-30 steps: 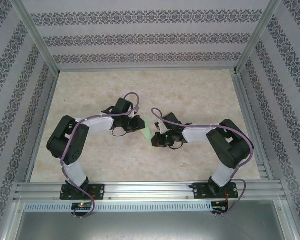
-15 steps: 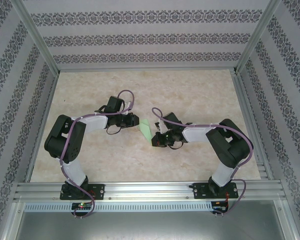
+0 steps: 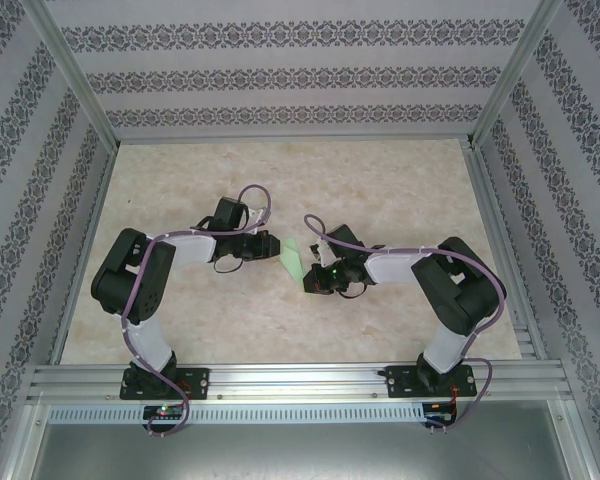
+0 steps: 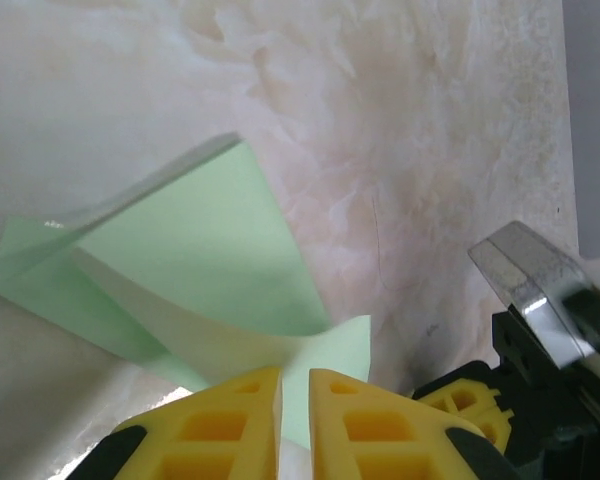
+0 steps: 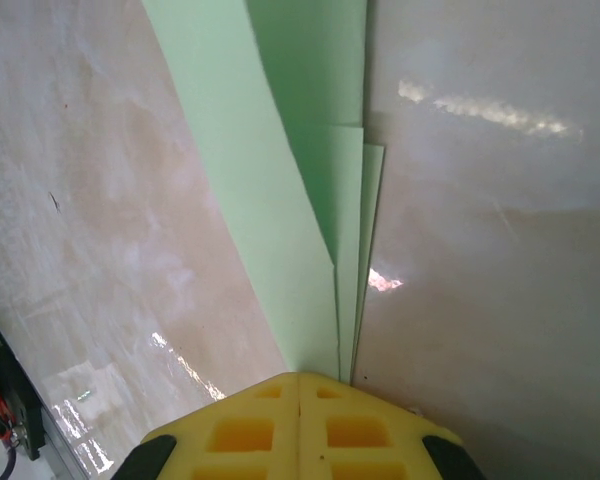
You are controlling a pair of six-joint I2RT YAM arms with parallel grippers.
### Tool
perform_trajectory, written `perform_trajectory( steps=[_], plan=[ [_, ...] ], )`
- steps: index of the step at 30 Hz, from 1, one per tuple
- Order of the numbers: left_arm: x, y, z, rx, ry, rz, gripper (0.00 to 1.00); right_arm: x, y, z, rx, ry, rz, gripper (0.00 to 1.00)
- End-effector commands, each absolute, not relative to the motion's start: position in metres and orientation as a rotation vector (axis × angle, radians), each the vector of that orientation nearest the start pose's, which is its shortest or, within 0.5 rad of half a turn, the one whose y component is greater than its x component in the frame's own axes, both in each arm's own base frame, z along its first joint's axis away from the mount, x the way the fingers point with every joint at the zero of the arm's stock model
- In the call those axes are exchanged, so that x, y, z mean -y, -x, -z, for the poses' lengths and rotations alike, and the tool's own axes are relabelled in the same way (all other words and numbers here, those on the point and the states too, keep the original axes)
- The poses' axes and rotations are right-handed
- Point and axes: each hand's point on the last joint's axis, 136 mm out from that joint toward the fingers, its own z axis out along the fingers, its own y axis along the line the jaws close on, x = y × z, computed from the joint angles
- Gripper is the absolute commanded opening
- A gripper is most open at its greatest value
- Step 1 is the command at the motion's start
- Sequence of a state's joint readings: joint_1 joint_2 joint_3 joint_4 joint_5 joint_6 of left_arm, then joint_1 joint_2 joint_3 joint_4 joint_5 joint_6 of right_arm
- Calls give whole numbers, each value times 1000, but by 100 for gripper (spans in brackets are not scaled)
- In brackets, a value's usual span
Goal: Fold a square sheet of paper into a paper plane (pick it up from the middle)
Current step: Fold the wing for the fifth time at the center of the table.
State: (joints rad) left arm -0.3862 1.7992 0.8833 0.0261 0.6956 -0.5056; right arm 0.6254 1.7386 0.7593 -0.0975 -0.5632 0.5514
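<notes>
left arm (image 3: 185, 243) drew back (leftward); more paper (image 3: 294, 259) now showing

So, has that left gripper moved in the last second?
Yes. The left gripper has backed off slightly to the left, toward the table's left edge, so more of the green paper shows.

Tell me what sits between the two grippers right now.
The folded mint-green sheet of paper spans the gap between the left gripper and the right gripper, only the right one shut on it; the top external view shows it.
</notes>
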Motion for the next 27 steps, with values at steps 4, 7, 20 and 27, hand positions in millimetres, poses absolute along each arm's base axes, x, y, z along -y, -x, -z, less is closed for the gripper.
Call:
perform_trajectory(
  steps=[4, 7, 20, 27],
  plan=[
    [261, -328, -77, -2426, -278, 1332, 14, -247, -214, 32, -3028, 211, -855, 3],
    [261, -326, -74, -2426, -289, 1339, 14, -247, -214, 33, -3034, 206, -852, 3],
    [265, -338, -56, -2464, -259, 1333, 13, -246, -214, 37, -3050, 195, -847, 3],
    [263, -343, -42, -2496, -226, 1295, 13, -245, -212, 39, -3061, 192, -840, 3]
  ],
)
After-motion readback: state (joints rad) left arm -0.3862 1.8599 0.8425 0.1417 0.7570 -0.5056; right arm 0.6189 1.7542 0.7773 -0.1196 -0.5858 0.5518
